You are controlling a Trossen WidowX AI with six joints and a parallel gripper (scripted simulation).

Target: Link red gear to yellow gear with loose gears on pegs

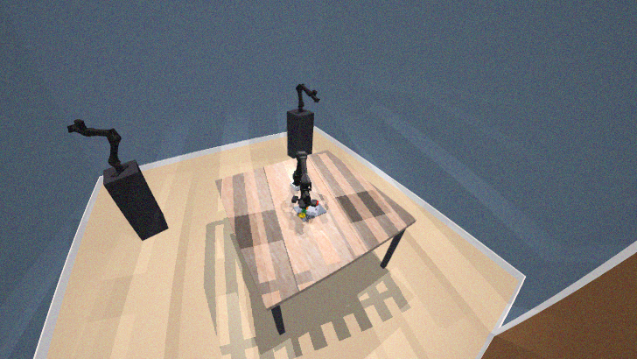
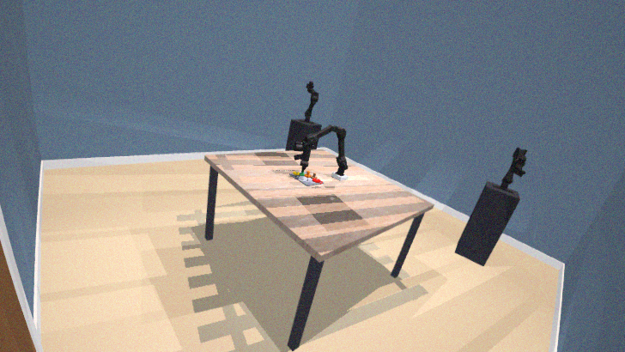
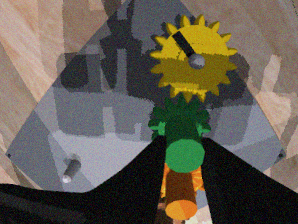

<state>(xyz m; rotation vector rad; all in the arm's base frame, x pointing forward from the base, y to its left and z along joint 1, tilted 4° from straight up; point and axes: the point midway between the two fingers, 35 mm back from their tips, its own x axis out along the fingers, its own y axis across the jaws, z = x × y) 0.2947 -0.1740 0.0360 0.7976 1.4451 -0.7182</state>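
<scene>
My gripper [image 3: 184,142] [image 2: 303,171] is shut on the upright knob of the green gear [image 3: 185,156]. The green gear is low over the grey board [image 3: 37,127] [image 2: 309,183], its teeth close against the yellow gear [image 3: 212,44] [image 1: 302,215]; I cannot tell whether it sits flat. The yellow gear has a black stripe and sits on its peg. An orange gear [image 3: 181,210] with a tall knob is just below the green one in the wrist view, partly hidden by the fingers. The red gear [image 2: 316,179] [image 1: 316,202] is at the board's other end, outside the wrist view. An empty peg [image 3: 72,170] stands at the lower left.
A small brown thing [image 2: 313,175] shows by the orange gear, too small to make out. The arm's white base [image 2: 339,176] stands on the wooden table [image 2: 270,197]. Two other arms stand on black pedestals [image 1: 136,200] [image 1: 299,133] away from the table.
</scene>
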